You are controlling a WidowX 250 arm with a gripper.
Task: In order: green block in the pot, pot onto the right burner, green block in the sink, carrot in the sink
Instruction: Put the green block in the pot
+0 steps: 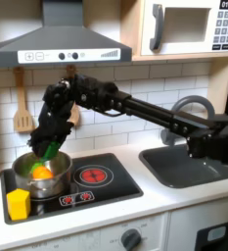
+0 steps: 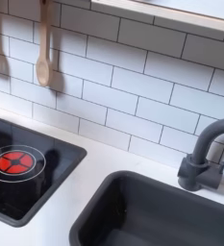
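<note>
From where I stand, the black arm reaches across the toy kitchen, and its claw hangs just over the round shiny steel pot on the burner at the first exterior view's left. A small bright green block sits pinched between the claw's tips, partly covered by them. Inside the pot glows a small orange carrot piece, its outline blurred. A yellow block rests on the black stovetop, just in front of the pot. The dark grey sink in the white bench is cut off by the frame in both exterior views, beside its dark curved faucet.
</note>
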